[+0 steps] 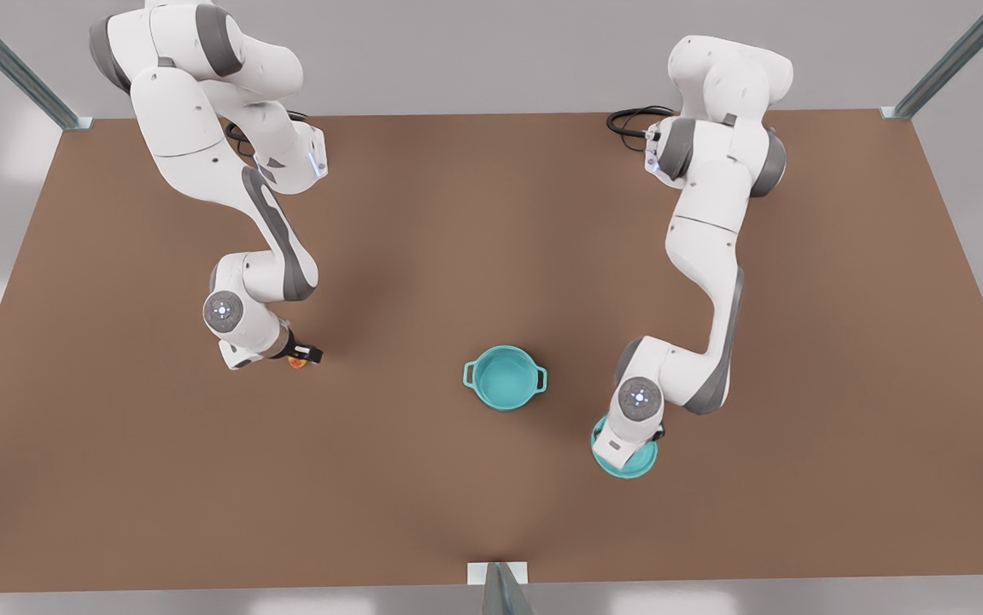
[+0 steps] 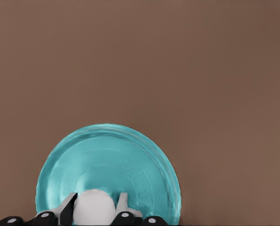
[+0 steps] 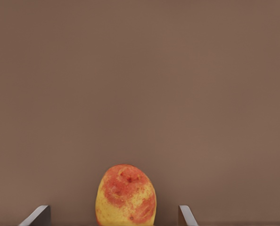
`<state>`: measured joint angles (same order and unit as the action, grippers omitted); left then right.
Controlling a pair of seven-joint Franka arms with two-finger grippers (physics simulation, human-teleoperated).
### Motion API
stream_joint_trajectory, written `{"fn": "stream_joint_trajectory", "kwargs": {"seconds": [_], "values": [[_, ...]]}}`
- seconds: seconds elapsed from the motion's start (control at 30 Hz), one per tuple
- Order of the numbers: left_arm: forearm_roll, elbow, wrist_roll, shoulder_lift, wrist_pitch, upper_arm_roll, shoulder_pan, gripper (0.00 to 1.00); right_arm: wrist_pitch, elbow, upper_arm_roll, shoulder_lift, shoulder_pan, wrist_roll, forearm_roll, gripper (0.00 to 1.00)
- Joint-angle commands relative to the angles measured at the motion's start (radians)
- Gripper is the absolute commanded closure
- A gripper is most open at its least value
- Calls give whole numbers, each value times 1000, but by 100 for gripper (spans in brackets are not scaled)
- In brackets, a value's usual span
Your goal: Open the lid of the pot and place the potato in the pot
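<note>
Leftmost in front view: right gripper (image 1: 301, 357) down over potato (image 1: 294, 362) on table (image 1: 115, 478), fingers (image 3: 186, 215) spread wide either side, not yet clamped, apparently lining up a grasp. Centre: pot (image 1: 504, 377) uncovered, empty, ready. Rightmost: left gripper (image 1: 640, 444) pinching white knob (image 2: 94, 207) of pot lid (image 1: 625, 457), parked just beside pot, apparently clearing the opening.

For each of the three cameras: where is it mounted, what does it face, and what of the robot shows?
Front view: high above the brown table, looking down on both white arms and the open round teal pot.
Left wrist view: on the left gripper, its fingers at the white knob of the flat teal pot lid.
Right wrist view: on the right gripper, fingers spread around the yellow-and-red potato.
Shared: lid and potato appear from above too.
</note>
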<state>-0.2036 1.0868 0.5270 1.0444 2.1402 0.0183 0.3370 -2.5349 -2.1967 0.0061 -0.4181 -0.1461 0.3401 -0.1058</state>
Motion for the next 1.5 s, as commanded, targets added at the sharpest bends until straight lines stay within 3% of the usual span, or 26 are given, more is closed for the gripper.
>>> {"fn": "stream_joint_trajectory", "kwargs": {"seconds": [0.0, 0.13, 0.2, 0.23, 0.27, 0.3, 0.67, 1.17, 1.47], "values": [[33, -2, -321, -9, 57, 5, -10, 0, -5, -1, 0, -1, 0, -50, -2, 0], [127, -5, -443, -153, -241, 26, -96, 0, -8, 0, 0, -24, 0, -59, -2, 0], [237, -4, -499, -404, -678, 26, -182, 0, -27, 0, 0, -37, -1, -61, -2, 0], [325, 77, -509, -562, -743, 20, -245, 0, -27, 0, -1, -38, -1, -59, -2, 0], [306, 288, -525, -726, -606, 18, -248, 0, -27, 0, 0, -38, 0, -59, -2, 0], [297, 348, -526, -774, -574, 20, -248, 0, -27, 0, -1, -38, -1, -59, -2, 1], [329, 332, -524, -771, -631, 26, -245, 0, -13, -5, -2, -24, -1, -67, -2, 40], [326, 325, -515, -785, -608, 26, -242, 0, 54, 0, 2, 56, -10, -85, 0, 44], [329, 331, -469, -808, -654, 34, -239, 0, 54, 80, 132, 134, -10, -78, 2, 44]]}}
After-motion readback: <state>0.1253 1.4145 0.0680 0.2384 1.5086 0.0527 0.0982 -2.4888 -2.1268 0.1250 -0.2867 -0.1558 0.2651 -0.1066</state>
